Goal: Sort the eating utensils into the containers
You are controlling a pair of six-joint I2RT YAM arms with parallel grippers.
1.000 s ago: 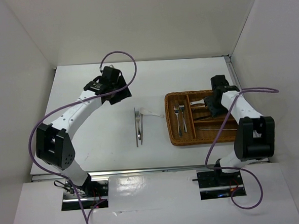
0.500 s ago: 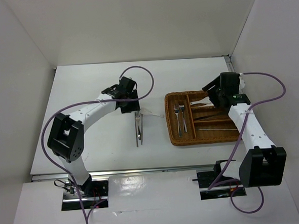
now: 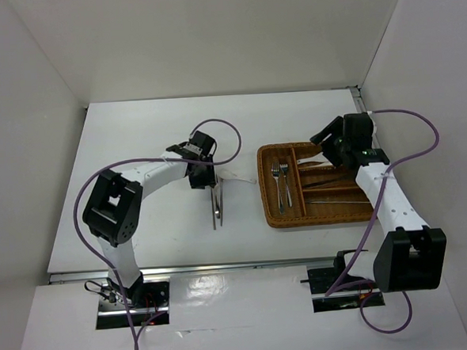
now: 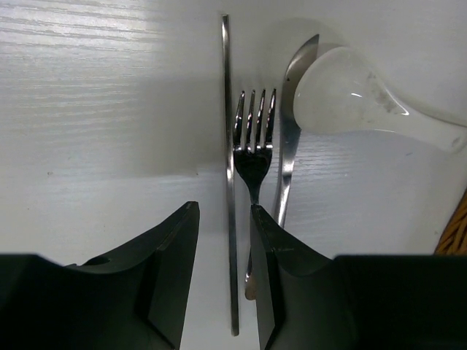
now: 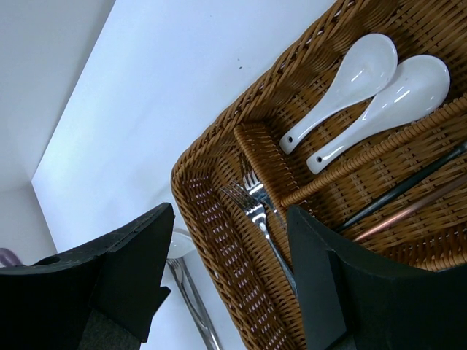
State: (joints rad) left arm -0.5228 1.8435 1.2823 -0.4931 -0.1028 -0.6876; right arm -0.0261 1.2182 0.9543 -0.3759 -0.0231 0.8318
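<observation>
Silver pieces lie loose on the table [image 3: 128,142] at 9 o'clock of the wicker tray [image 3: 264,190]: a slim stick [image 4: 227,146], a fork [image 4: 254,138] and a knife [image 4: 290,138], side by side and parallel. A white soup spoon [image 4: 350,98] sits at their 1 o'clock, its bowl overlapping the knife tip. The left gripper [image 4: 223,219] hangs low over the pieces' upper half. Its jaws are parted only a little and straddle the stick, which runs between them toward 12 o'clock; nothing is clamped yet. That narrow opening looks meant to take the stick alone. The fork handle lies right against the inner finger [image 4: 273,277], so it could easily be nudged or caught along with it.

At the tray's 12 o'clock end the right gripper [image 5: 230,219] hovers with jaws wide apart and empty, probably held high to leave the left arm room to bring pieces in. Inside the tray, two ceramic spoons [image 5: 350,76] share one short section and two forks [image 5: 255,208] lie in the long section at 9 o'clock. Dark and copper sticks [image 5: 408,191] fill the next short section. By that sorting, the stick on the table belongs with the other sticks. I judge the job well past halfway, with four pieces left outside.
</observation>
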